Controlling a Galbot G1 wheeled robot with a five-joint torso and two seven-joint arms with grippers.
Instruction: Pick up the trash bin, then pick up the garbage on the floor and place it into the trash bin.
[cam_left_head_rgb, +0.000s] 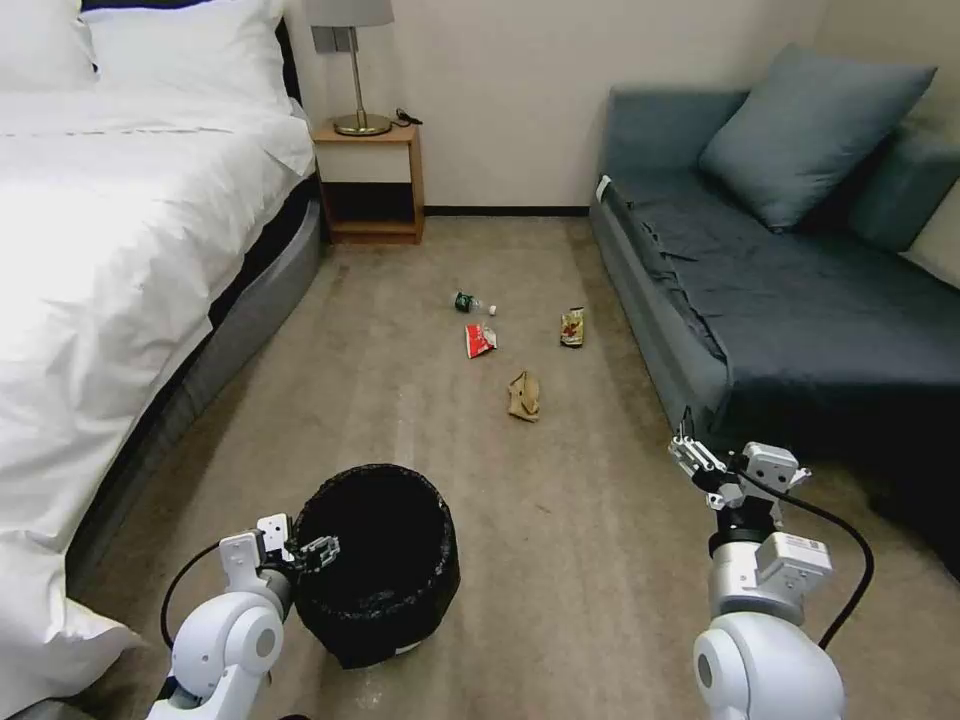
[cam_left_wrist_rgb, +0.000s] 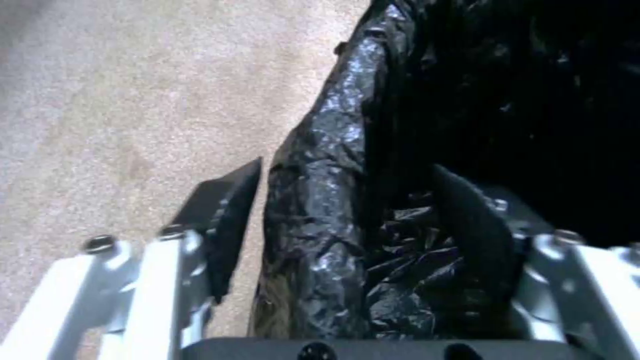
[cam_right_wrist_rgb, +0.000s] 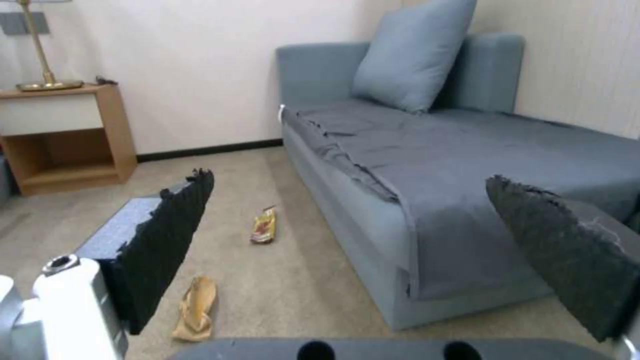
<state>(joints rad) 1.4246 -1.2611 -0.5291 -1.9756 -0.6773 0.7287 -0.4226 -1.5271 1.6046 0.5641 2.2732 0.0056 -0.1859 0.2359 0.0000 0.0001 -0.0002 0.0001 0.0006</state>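
Beige carpet runs between a white bed and a grey-blue sofa, with a wooden nightstand against the far wall. Near me, toward the bed side of the floor, stands the trash bin, lined with a crinkly black bag. My left end effector straddles its rim on the bed side: in the left wrist view one finger sits outside the bag-wrapped rim and the other inside, with a gap showing on the outer side, so it is spread and not yet clenched. My right end effector hangs released by the sofa's front edge, its pads wide apart.

To lift well, I judge I should settle deeper so the pads bite the hard rim rather than loose bag, close firmly, then raise slowly and keep the bin level; a one-sided pinch may let it tilt.

The garbage lies mid-floor, well apart from the bin: a crumpled brown paper bag nearest, a red-and-white packet, a gold-brown wrapper toward the sofa, and a small bottle with a green label farthest. No writing on any of it is legible.
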